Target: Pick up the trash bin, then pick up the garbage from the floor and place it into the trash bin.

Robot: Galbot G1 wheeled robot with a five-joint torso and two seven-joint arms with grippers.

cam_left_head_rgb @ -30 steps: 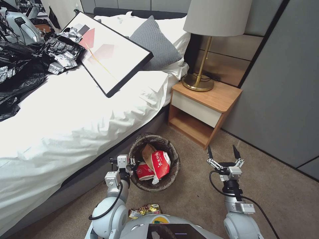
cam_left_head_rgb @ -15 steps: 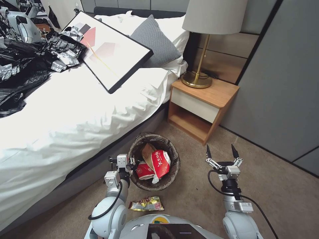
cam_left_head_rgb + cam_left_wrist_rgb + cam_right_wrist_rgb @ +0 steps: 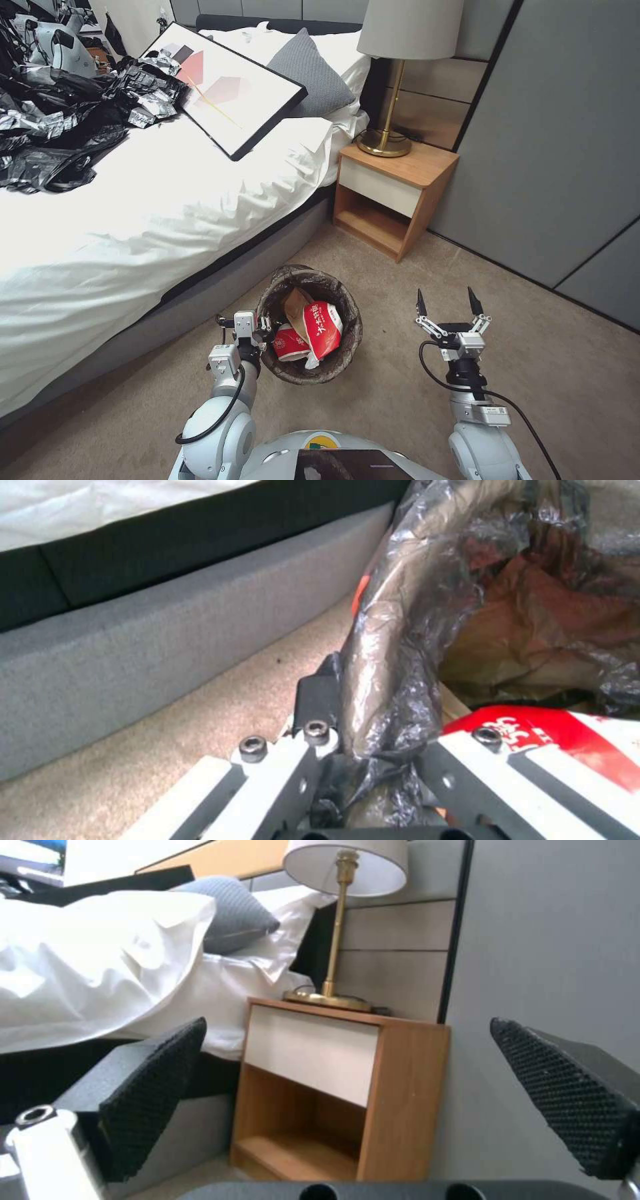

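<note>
Head view, lower centre: left tool (image 3: 261,328) pinches the trash bin (image 3: 310,325) rim; right tool (image 3: 449,301) spread, empty. Bin step looks done; next needs floor garbage located.

left claw (image 3: 261,325): clamped, arm low | right claw (image 3: 445,301): spread wide, raised

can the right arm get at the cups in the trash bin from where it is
Probably yes: the right end effector is open and empty beside the trash bin, whose top is uncovered. The left end effector grips the left rim, clear of the cups.
</note>
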